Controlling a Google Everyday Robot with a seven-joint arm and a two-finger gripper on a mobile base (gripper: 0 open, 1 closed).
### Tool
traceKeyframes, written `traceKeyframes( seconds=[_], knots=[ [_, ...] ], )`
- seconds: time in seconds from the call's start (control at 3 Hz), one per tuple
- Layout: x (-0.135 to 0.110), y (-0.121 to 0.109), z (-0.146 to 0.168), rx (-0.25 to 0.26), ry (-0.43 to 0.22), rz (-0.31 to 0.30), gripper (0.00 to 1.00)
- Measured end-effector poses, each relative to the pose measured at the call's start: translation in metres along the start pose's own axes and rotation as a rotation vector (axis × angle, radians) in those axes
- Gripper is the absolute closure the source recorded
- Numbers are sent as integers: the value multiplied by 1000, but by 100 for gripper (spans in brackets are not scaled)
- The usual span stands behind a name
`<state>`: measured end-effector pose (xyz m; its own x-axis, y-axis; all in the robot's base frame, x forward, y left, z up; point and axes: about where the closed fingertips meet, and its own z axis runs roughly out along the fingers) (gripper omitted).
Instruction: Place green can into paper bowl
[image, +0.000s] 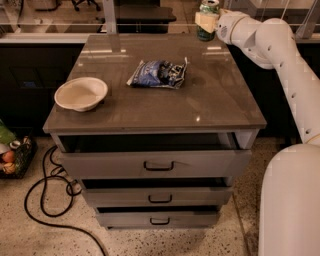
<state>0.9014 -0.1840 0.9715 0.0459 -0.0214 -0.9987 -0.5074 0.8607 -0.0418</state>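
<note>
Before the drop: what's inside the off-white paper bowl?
Nothing visible: the shallow round off-white paper bowl is bare inside, its near wall hidden behind the rim. The gripper, above the table's far right corner, holds the small green metal can.

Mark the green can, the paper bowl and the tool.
green can (204, 35), camera view, its lower green side.
paper bowl (80, 94), camera view, its bare inside.
tool (206, 21), camera view, middle of its grip on the green can, above the far right corner of the table (150, 107).

No legible text or labels
</note>
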Motion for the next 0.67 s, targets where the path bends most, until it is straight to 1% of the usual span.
traceKeyframes(
  seconds=[0.67],
  knots=[
    [-35, 87, -20, -72, -15, -50, 100]
  ],
)
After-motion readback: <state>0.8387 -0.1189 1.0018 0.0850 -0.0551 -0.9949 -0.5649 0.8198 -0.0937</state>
